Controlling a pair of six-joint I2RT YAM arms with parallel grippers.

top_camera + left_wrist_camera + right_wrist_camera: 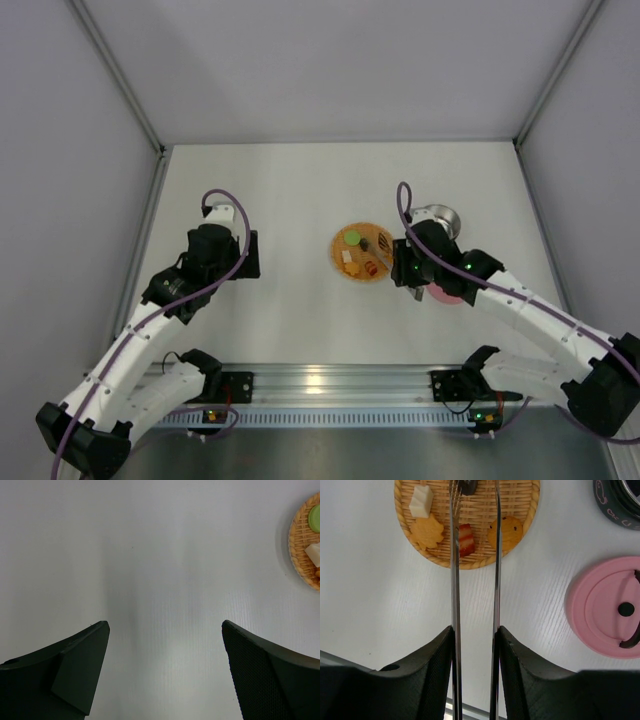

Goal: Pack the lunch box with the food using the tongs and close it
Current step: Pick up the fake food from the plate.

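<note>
**Right gripper holds the tongs over the plate of food**

The right gripper (475, 630) pinches the tongs (455, 580) between its two dark fingers (432, 675), one slim silver arm pressed against each pad. From that grip the two arms run straight ahead, nearly parallel with a narrow gap between them, out over the orange woven plate (405, 517). A black piece (468, 485) lies between the arms near their far ends, cut off by the frame edge; whether the tongs touch it cannot be told.

Under and beside the arms on the plate lie a red-brown piece (465, 539), just inside the left arm, and a round orange biscuit (506, 531), just outside the right arm. Further left are a leaf-shaped orange piece (426, 531) and a pale cube (421, 501). The overhead view also shows a green disc (352, 237) at the plate's far left.

To the right of the gripper the pink lid (602, 607) lies flat on the table (365, 595), handle up. The lunch box (437, 217) stands open beyond it, beside the plate.

The left gripper (165, 625) hangs well apart from all this, jaws spread wide over bare table.
</note>
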